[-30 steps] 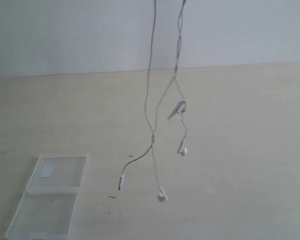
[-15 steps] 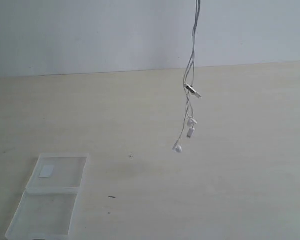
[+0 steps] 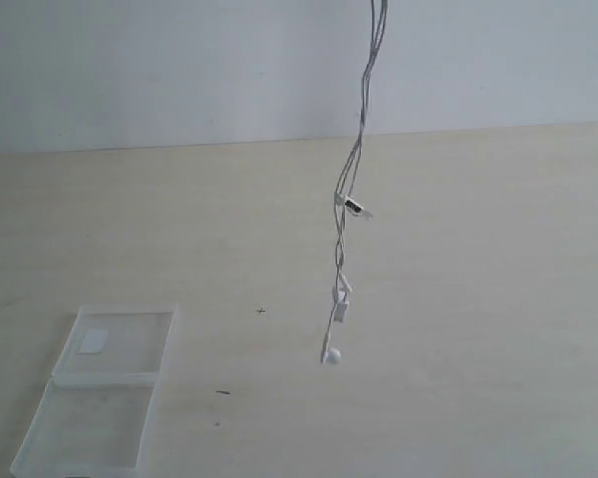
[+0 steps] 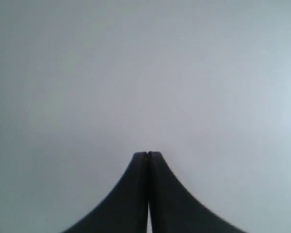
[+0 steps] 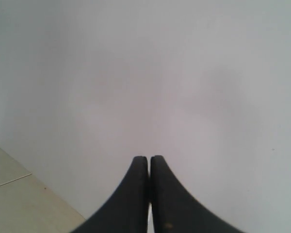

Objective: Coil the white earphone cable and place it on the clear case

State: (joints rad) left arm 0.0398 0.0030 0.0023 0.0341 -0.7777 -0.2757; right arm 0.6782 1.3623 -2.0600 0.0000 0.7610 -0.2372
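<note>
The white earphone cable [image 3: 351, 179] hangs as a gathered bundle from above the top edge of the exterior view, with its inline remote [image 3: 356, 207] midway and the lowest earbud [image 3: 329, 356] just over the tabletop. The clear case [image 3: 100, 393] lies open and flat at the front left, a white label [image 3: 93, 342] on its far half. Neither gripper shows in the exterior view. My left gripper [image 4: 148, 154] and right gripper [image 5: 149, 158] both face a pale wall, jaws pressed together, with only a thin white sliver low between the fingers.
A pale wooden tabletop [image 3: 478, 299] stretches back to a white wall. Small dark specks [image 3: 222, 392] lie near the case. A corner of the table [image 5: 14, 199] shows in the right wrist view.
The two spread strands came together into one bundle. Since half a second ago the bundle has swung left and hangs lower, its end now near the tabletop.
</note>
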